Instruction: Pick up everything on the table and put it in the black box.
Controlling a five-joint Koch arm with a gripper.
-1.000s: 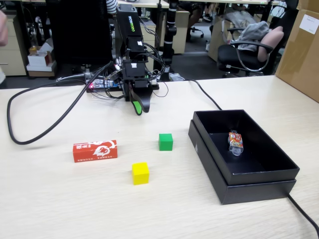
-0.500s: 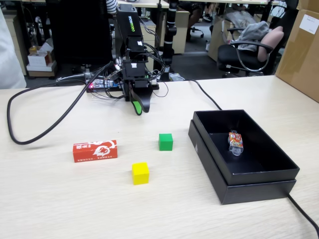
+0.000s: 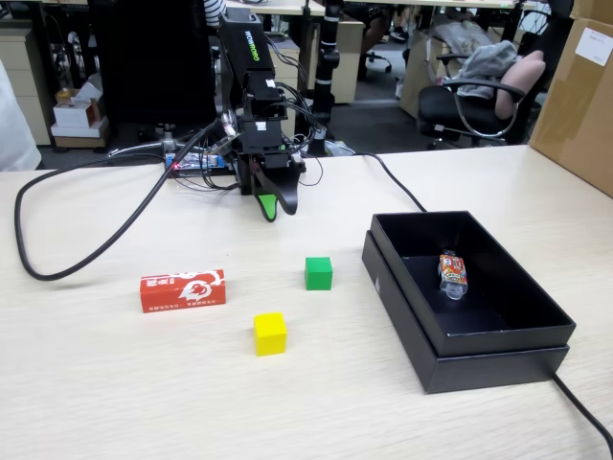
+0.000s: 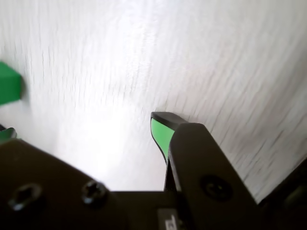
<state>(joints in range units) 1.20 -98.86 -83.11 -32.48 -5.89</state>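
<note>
On the beige table lie a red carton with white markings, a yellow cube and a green cube. The black box stands to the right in the fixed view. My gripper hangs low over the table behind the green cube, empty, clear of all three. In the wrist view my gripper is open, its green-padded fingertips wide apart over bare table. The green cube shows at that view's left edge.
A clear-wrapped red-and-green packet lies inside the black box. A thick black cable loops across the table's left. Another cable runs behind the box. A brown cardboard carton stands at the far right.
</note>
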